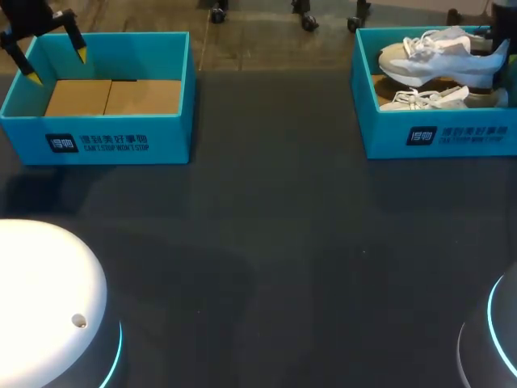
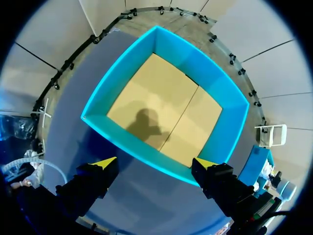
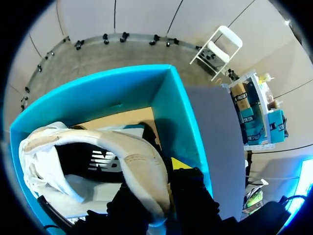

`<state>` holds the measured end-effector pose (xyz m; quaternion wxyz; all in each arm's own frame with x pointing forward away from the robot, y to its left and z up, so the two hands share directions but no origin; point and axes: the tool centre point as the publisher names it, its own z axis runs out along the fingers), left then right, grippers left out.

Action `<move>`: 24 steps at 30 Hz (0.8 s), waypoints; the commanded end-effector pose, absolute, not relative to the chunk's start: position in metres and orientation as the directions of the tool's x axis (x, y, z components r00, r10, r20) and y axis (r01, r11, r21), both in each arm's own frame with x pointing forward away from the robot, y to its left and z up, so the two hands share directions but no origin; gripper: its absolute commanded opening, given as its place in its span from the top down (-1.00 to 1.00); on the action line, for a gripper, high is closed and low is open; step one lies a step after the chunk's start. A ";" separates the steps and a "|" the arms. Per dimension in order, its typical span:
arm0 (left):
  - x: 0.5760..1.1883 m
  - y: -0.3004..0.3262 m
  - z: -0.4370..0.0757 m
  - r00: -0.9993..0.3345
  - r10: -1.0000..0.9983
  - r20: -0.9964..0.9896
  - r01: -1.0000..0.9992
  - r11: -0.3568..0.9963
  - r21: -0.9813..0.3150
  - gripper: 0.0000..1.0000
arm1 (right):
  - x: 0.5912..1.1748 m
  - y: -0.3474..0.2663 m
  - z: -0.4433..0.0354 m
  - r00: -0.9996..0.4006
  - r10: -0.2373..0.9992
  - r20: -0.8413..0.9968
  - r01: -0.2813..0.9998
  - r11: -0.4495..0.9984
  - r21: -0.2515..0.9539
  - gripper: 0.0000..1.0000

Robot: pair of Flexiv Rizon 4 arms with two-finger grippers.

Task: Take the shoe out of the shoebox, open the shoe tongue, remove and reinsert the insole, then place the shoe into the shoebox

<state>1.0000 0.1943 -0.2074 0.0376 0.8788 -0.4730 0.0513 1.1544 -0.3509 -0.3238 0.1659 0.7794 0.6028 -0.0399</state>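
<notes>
Your right gripper (image 3: 161, 181) clamps 1 shoe (image 3: 132, 152) by the heel inside the right box (image 3: 181, 112); your left gripper (image 2: 155, 163) hangs wide above the left box (image 2: 186, 54).

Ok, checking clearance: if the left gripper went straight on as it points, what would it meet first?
Likely the cardboard floor of the empty blue shoebox; nothing shows between. The left gripper is open near the box's closer wall, so it might clip that rim; depth unclear.

We look down on a dark, matte table (image 1: 266, 242) that fills nearly the whole head view. Its top is plain and evenly lit, with faint soft shadows across it. From our wrists the same top (image 2: 73, 88) looks grey-blue.
</notes>
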 end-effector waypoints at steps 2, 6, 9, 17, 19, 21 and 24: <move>0.999 0.194 -0.208 0.548 -0.827 0.126 -0.835 -0.551 0.014 -1.00 | 1.158 -0.349 -0.335 0.262 0.928 -0.264 0.956 -0.213 0.203 1.00; 0.999 0.194 -0.208 0.548 -0.827 0.126 -0.835 -0.551 0.014 -1.00 | 1.157 -0.348 -0.340 0.259 0.929 -0.266 0.957 -0.209 0.200 1.00; 0.999 0.194 -0.208 0.548 -0.827 0.126 -0.835 -0.551 0.014 -1.00 | 1.157 -0.348 -0.344 0.258 0.928 -0.269 0.957 -0.208 0.200 1.00; 0.999 0.194 -0.208 0.548 -0.827 0.126 -0.835 -0.551 0.014 -1.00 | 1.162 -0.344 -0.350 0.259 0.925 -0.278 0.959 -0.211 0.191 1.00; 0.999 0.194 -0.208 0.548 -0.827 0.126 -0.835 -0.551 0.014 -1.00 | 1.165 -0.343 -0.351 0.258 0.924 -0.281 0.959 -0.210 0.190 1.00; 0.999 0.194 -0.208 0.548 -0.827 0.126 -0.835 -0.551 0.014 -1.00 | 1.167 -0.343 -0.353 0.260 0.920 -0.291 0.959 -0.213 0.184 1.00; 0.999 0.194 -0.208 0.548 -0.827 0.126 -0.835 -0.551 0.014 -1.00 | 1.170 -0.343 -0.357 0.256 0.923 -0.288 0.961 -0.210 0.181 1.00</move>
